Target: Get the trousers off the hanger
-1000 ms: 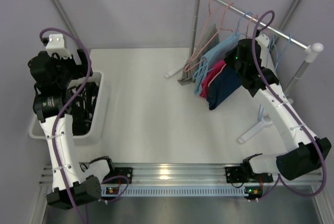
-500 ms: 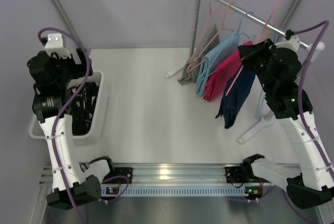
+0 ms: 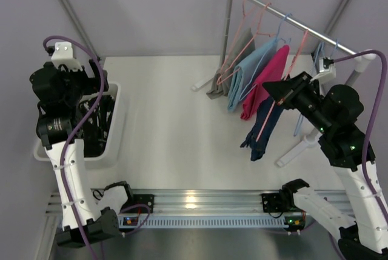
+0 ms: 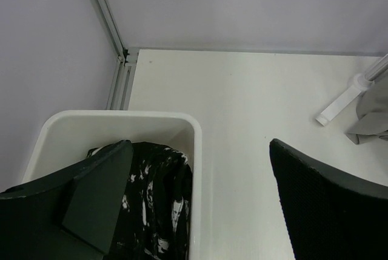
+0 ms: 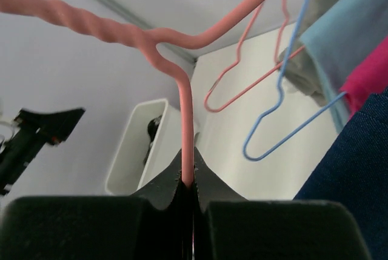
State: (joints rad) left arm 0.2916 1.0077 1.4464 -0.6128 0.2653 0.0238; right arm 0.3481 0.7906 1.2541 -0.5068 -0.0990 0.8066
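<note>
Right claw [image 5: 188, 178]: clenched on pink hanger [image 5: 185, 120] bearing navy trousers [image 3: 257, 145]. Left claw [image 4: 212, 199]: released, over bin [image 4: 121, 116]. Handling: keep hanger level; strip cloth off with free claw.

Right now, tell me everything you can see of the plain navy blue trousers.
The plain navy blue trousers are soft dark cloth, draped over a thin pink wire hanger and drooping in loose folds. That hanger is off the silver metal rail and tilted, one of its shoulder wires pinched in the right arm's tool. The trousers hang beside the magenta pink pair on that rail; whether they touch is unclear.
</note>
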